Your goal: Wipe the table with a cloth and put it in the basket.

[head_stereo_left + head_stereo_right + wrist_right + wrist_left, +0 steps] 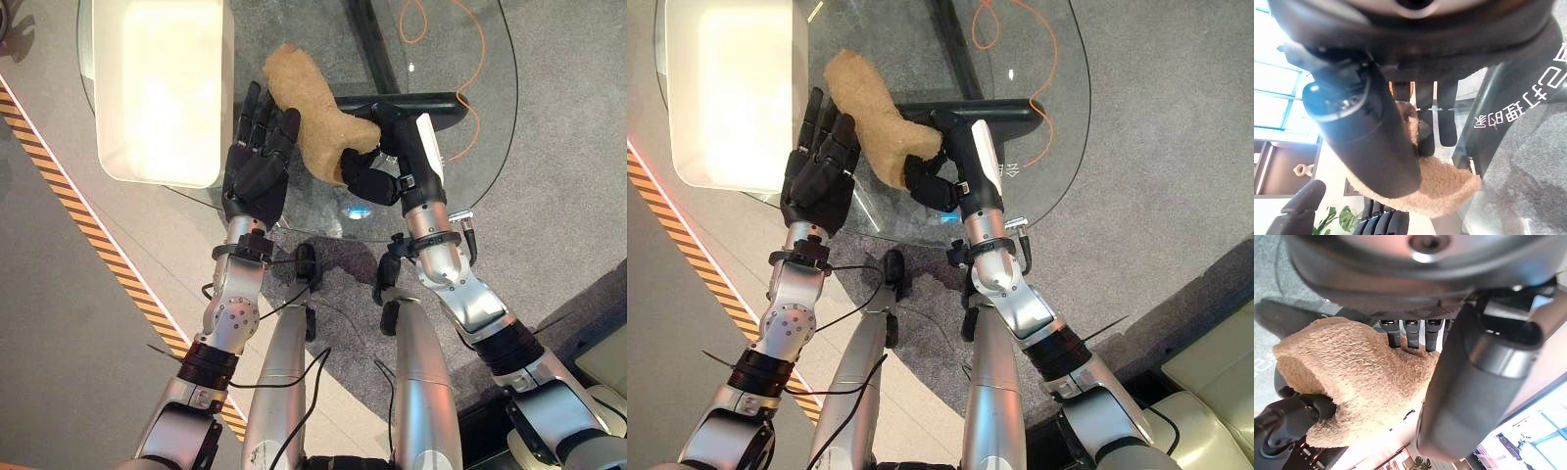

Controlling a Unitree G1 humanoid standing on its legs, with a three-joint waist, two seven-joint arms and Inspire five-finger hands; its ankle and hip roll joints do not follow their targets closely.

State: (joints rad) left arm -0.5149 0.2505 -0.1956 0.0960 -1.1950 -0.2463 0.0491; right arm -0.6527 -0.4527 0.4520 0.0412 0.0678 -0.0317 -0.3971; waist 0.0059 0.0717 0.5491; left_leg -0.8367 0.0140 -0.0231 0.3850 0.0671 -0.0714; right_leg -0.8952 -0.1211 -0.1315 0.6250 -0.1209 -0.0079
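In the left eye view the tan fleecy cloth (312,108) is hanging bunched from the right hand above the round glass counter (470,147), between the two hands and just beside the white basket (157,93) that is sitting on the counter's left part. The right hand (377,171) is curling its fingers round the cloth's near end, while the left hand (257,157) is reaching up with straight, spread fingers whose tips are meeting the cloth's far-left edge. The right eye view is giving the same layout: the cloth (877,117) is running slantwise from the right hand (936,181) up towards the basket (730,93), with the left hand (823,171) flat beside it. In the left wrist view the left hand's fingers (1409,332) are stretching straight against the pile of the cloth (1359,377), not wrapping it. In the right wrist view the cloth (1442,188) is sagging in a soft fold under the right hand's fingers (1447,122). It is looking light, limp and fluffy, so it should be gripping well on glass; taking a gathered bunch near the middle would probably be keeping loose ends from trailing on the way to the basket.
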